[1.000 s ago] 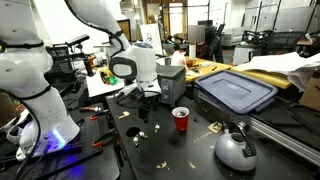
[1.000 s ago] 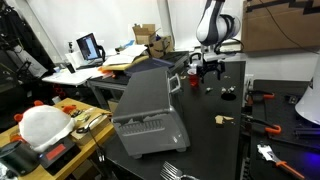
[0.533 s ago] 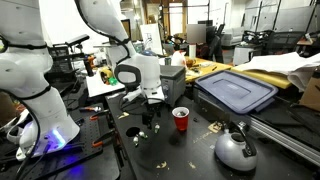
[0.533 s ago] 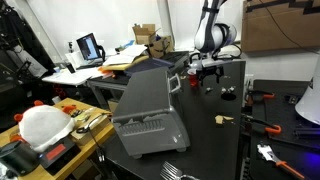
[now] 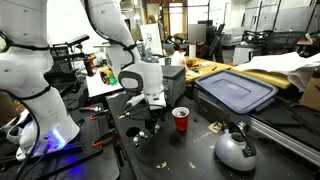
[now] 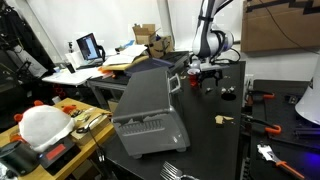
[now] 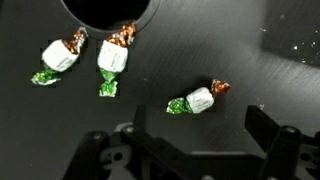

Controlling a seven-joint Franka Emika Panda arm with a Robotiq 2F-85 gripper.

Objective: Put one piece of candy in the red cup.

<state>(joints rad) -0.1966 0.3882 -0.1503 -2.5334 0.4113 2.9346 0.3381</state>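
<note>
In the wrist view three candies in white wrappers with green and orange twisted ends lie on the black table: one candy just ahead of my gripper, and two more farther left. The gripper is open with nothing between its fingers. In an exterior view the red cup stands upright on the table, just right of the gripper, which hangs low over the candies. The gripper also shows far back in an exterior view.
A silver kettle stands near the table's front. A blue-lidded bin sits behind the cup. A grey box stands on the table's side. Small scraps lie scattered. A dark round shape fills the wrist view's top edge.
The arm has come down and moved closer to the red cup, bringing the open gripper low over the candies. The candies and cup have not moved.
</note>
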